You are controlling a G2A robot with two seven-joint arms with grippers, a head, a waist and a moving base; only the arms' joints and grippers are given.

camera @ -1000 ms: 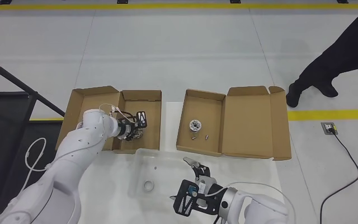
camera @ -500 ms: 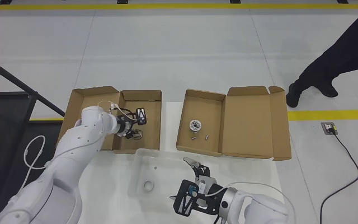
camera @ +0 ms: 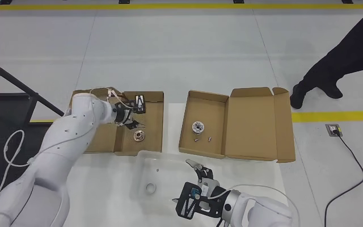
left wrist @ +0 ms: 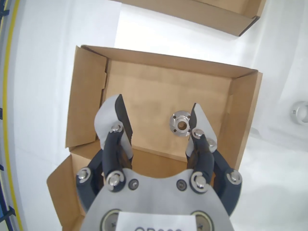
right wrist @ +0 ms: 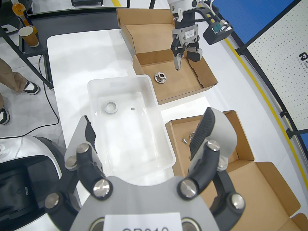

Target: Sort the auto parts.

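Fingers [left wrist: 124, 121] released on left gripper [left wrist: 157, 104]; we log the flange [left wrist: 180, 124] inside the cardboard box [left wrist: 154, 85], a ring [right wrist: 111, 107] near it apparently unsorted.

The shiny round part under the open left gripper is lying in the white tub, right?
Not quite. The shiny round part under the open left gripper is lying in the brown cardboard box instead, as the left wrist view shows.

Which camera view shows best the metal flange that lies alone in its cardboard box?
The left wrist view: it looks straight down on the flange from close, so its centre bore and small holes show. The right wrist view gives it farther off, at a slant; the top view, only as a small disc.
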